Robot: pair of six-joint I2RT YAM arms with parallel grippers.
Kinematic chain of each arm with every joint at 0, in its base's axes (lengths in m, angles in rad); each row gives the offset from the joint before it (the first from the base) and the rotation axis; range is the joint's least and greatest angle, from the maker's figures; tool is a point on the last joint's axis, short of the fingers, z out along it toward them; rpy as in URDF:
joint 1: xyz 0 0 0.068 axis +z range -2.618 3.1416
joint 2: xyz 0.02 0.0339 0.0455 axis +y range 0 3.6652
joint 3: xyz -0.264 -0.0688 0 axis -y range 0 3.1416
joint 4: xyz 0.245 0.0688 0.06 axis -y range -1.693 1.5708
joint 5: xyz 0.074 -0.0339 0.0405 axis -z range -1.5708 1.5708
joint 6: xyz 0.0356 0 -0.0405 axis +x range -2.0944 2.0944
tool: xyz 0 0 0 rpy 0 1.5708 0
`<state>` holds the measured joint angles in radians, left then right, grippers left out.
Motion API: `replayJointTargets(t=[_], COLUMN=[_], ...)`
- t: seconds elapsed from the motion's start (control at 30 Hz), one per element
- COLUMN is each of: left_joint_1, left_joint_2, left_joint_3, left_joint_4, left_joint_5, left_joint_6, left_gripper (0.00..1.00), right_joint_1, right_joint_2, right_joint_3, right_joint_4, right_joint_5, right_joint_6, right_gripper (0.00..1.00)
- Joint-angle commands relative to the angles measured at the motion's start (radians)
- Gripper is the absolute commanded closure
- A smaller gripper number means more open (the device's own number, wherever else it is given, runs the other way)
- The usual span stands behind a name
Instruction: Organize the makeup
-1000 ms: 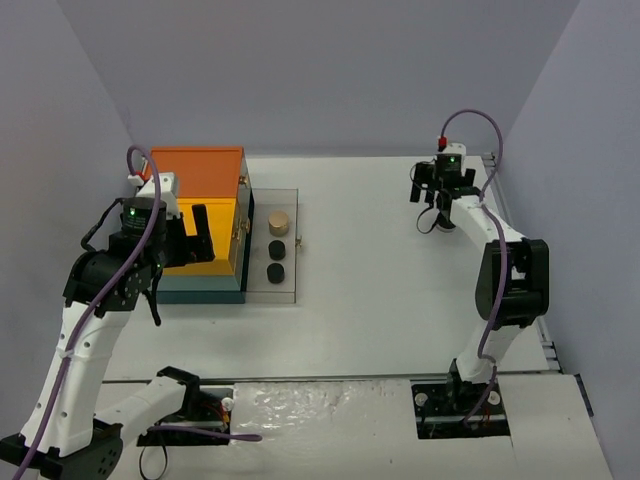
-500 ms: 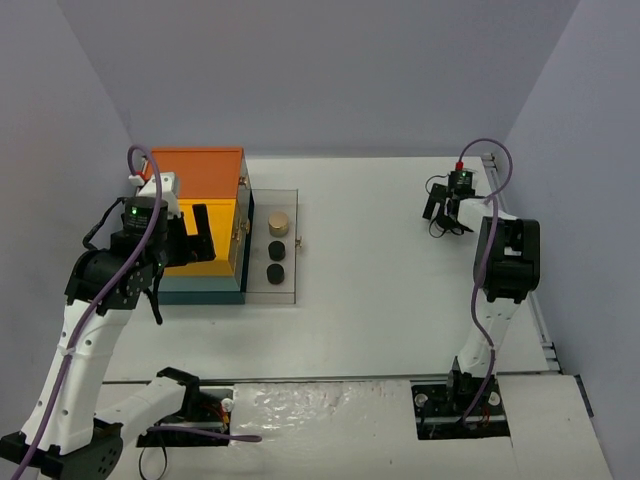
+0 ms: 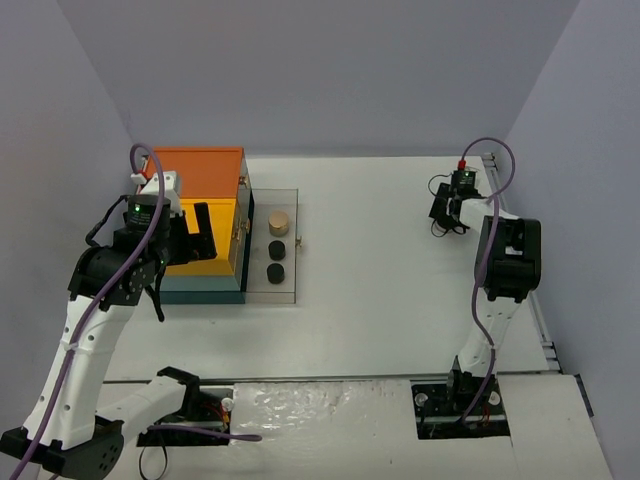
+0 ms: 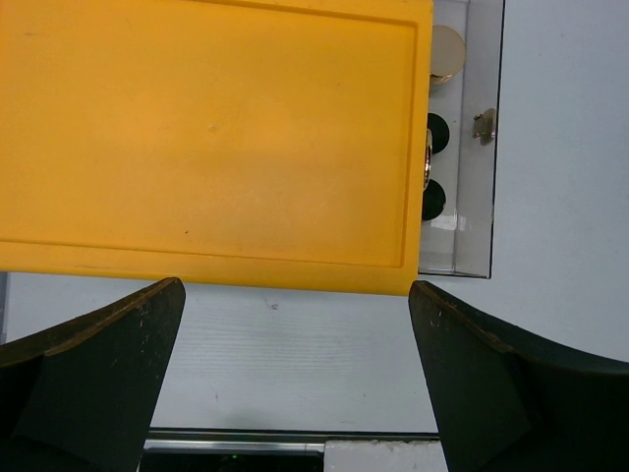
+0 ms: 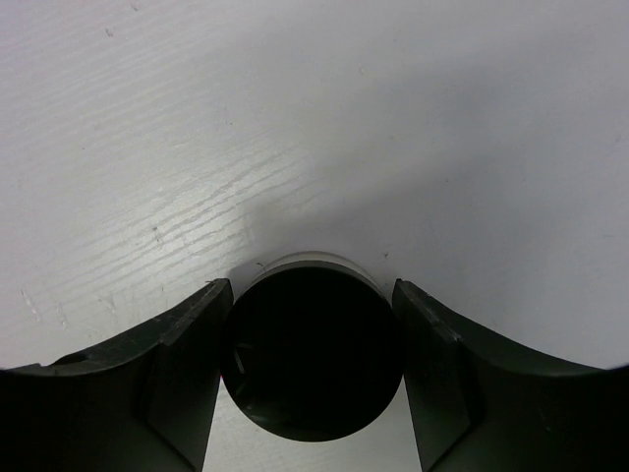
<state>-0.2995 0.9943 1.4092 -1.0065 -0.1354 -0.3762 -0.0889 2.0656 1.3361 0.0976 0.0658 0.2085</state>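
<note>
White arms (image 3: 80,340), purple cables (image 3: 150,200), black left claw (image 4: 295,290) and right claw (image 5: 310,290).

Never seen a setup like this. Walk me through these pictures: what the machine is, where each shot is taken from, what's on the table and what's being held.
These are two white robot arms bolted at the near edge of a table, each ending in a two-finger gripper. The wide picture looks down from above and behind them. The other two come from a camera on each wrist. On the left stands an orange-topped box. A clear tray beside it holds two black jars and a beige round piece. The left gripper hangs open over the box, holding nothing. The right gripper sits low at the far right, its fingers tight against both sides of a round black jar.
</note>
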Motion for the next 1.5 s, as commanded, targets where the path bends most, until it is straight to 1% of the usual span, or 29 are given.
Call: replayJointTargets(t=[0.0, 0.03, 0.13, 0.2, 0.23, 0.3, 0.33, 0.43, 0.57, 0.73, 0.87, 0.97, 1.13, 1.47], left_joint_1=[0.006, 0.006, 0.006, 0.006, 0.006, 0.006, 0.006, 0.006, 0.006, 0.006, 0.006, 0.006, 0.006, 0.006], left_joint_2=[0.004, 0.006, 0.010, 0.010, 0.010, 0.009, 0.005, -0.002, -0.019, -0.041, -0.052, -0.058, -0.057, -0.049], left_joint_3=[0.002, 0.002, 0.002, 0.005, 0.006, 0.008, 0.007, 0.003, 0.002, 0.009, 0.005, 0.003, 0.011, 0.004], left_joint_4=[0.049, 0.051, 0.057, 0.059, 0.059, 0.060, 0.059, 0.056, 0.043, 0.017, 0.001, -0.004, -0.016, -0.017], left_joint_5=[0.005, 0.005, 0.008, 0.010, 0.011, 0.013, 0.013, 0.014, 0.012, -0.002, -0.007, -0.009, -0.019, -0.021], left_joint_6=[-0.010, -0.010, -0.006, -0.003, -0.002, -0.001, 0.000, -0.001, -0.006, -0.006, -0.008, -0.010, -0.006, -0.004], left_gripper=[0.03, 0.03, 0.03, 0.03, 0.03, 0.03, 0.03, 0.03, 0.03, 0.03, 0.03, 0.03, 0.03, 0.03], right_joint_1=[0.065, 0.081, 0.198, 0.255, 0.325, 0.394, 0.452, 0.633, 0.797, 0.892, 0.939, 0.955, 0.957, 0.976], right_joint_2=[-0.115, -0.135, -0.215, -0.263, -0.285, -0.318, -0.330, -0.329, -0.273, -0.202, -0.136, -0.095, -0.031, 0.031], right_joint_3=[-0.061, -0.070, -0.095, -0.101, -0.103, -0.099, -0.085, -0.044, 0.032, 0.100, 0.154, 0.178, 0.211, 0.234], right_joint_4=[-0.016, -0.016, -0.012, -0.005, 0.002, 0.015, 0.020, 0.033, 0.066, 0.123, 0.148, 0.174, 0.179, 0.177], right_joint_5=[-0.005, -0.003, -0.023, -0.048, -0.076, -0.104, -0.120, -0.134, -0.142, -0.186, -0.216, -0.262, -0.319, -0.359], right_joint_6=[0.014, 0.009, -0.006, -0.015, -0.027, -0.042, -0.058, -0.092, -0.142, -0.181, -0.228, -0.260, -0.284, -0.328], right_gripper=[0.99, 0.99, 1.00, 1.00, 1.00, 1.00, 1.00, 1.00, 1.00, 1.00, 0.99, 0.97, 0.96, 0.94])
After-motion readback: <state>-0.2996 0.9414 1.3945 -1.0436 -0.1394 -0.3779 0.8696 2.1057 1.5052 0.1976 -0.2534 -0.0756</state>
